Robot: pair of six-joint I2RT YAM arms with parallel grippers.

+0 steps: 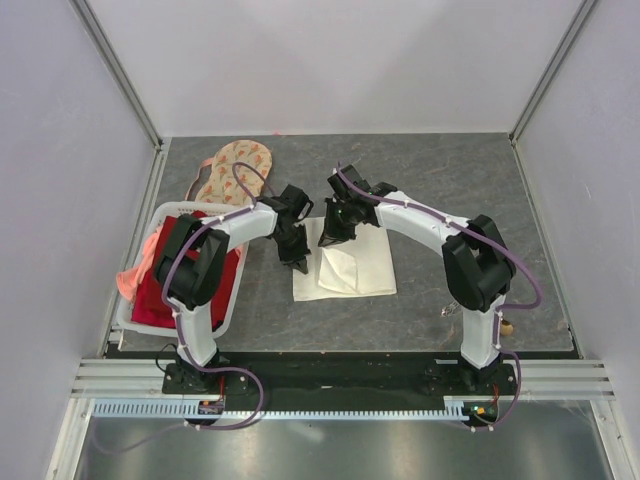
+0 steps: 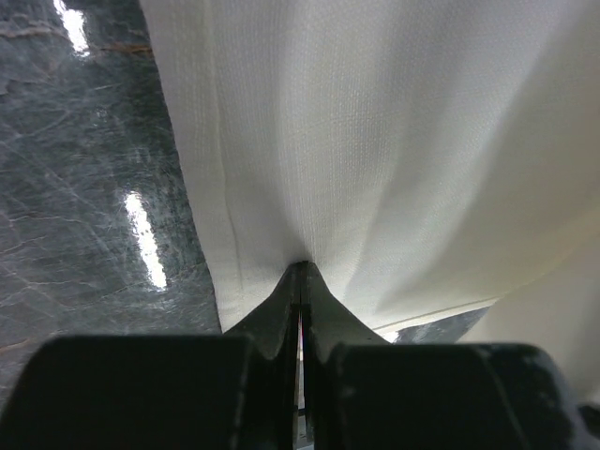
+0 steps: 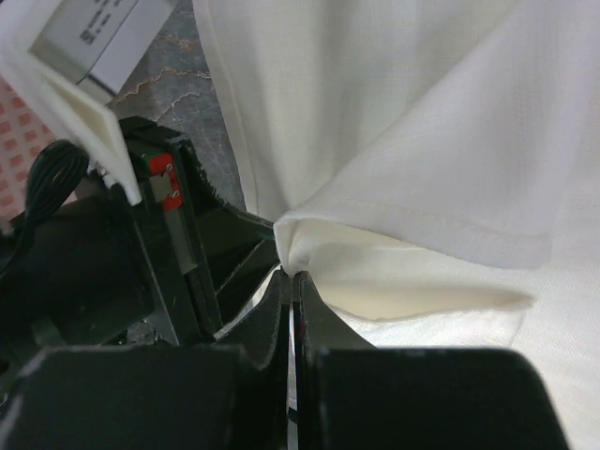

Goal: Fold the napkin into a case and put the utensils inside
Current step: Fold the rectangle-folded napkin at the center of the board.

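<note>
**Both jaws pinch the napkin, fold under way**

The napkin (image 1: 352,262) lies mid-counter (image 1: 450,170), between the two arms. Its right part is flat, and a doubled layer shows at lower left.

The left arm (image 1: 215,245) reaches in from the left of the top view, with its jaws down at the cloth's left edge. The right arm (image 1: 430,225) bends over from the right, and its jaws hold the raised tip of the folded-over flap a little higher in the frame. Both pairs are pressed together, each pinching the napkin and nothing else.

Gripping the left edge and the flap separately probably keeps the napkin straight, so the cloth can be carried across as a clean fold. No narrow case shape shows yet.

The top view gives the layout but hides both grips under the wrists.

- **Left wrist view:** the napkin (image 2: 375,141) fans out from the closed tips in taut creases. It lies on the dark counter (image 2: 75,187) at the left of the frame.
- **Right wrist view:** a hemmed, doubled fold of napkin (image 3: 422,122) is caught at the tips. The left arm (image 3: 112,262) sits very close at the frame's left.
- **Top view only:** at far left are the basket (image 1: 234,292) holding a red cloth (image 1: 160,300) and, above it, a floral cloth (image 1: 235,165).

I cannot make out the utensils for sure in any view.
</note>
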